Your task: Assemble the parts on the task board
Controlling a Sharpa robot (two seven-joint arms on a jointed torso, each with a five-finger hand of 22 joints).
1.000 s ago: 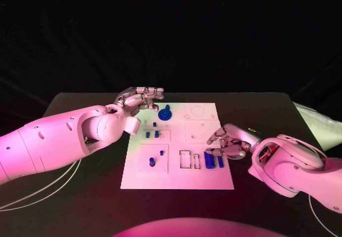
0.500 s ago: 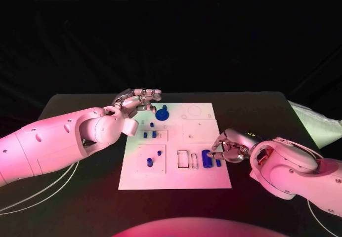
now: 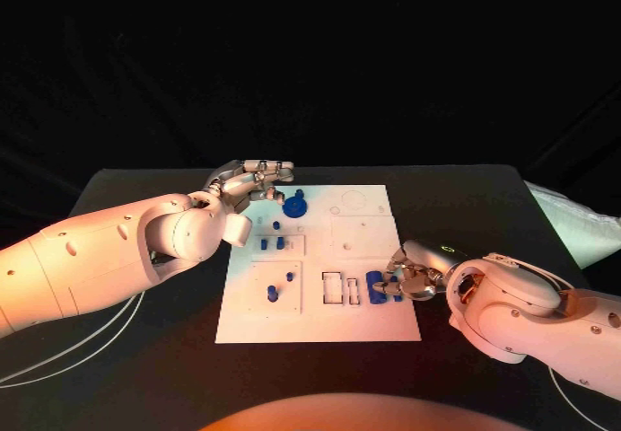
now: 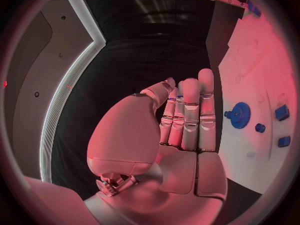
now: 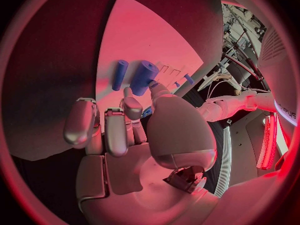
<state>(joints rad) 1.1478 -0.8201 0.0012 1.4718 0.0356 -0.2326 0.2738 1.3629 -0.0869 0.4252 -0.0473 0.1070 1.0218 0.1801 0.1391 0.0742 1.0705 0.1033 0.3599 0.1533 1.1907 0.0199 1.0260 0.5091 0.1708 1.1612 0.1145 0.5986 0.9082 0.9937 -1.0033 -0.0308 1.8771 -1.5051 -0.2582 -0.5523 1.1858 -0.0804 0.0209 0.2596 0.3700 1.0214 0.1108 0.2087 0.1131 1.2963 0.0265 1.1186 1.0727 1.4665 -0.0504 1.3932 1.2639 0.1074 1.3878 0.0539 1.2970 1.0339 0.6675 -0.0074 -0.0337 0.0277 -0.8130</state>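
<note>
Just beyond right-hand fingers, blue cylinder

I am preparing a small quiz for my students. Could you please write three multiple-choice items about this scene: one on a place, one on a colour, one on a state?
1. Where on the task board is the gear-shaped part?
A. in its far half, near the left hand
B. at its near edge
C. off the board, on the table

2. What colour are the parts?
A. yellow
B. blue
C. green

3. How is the left hand?
A. it grips the gear-shaped part
B. it presses flat on the board
C. it holds nothing, fingers extended side by side

Key: 1 A, the head view shows the gear beside the left hand; 2 B, every part shows blue; 3 C, the left wrist view shows an empty palm with straight fingers.
</note>
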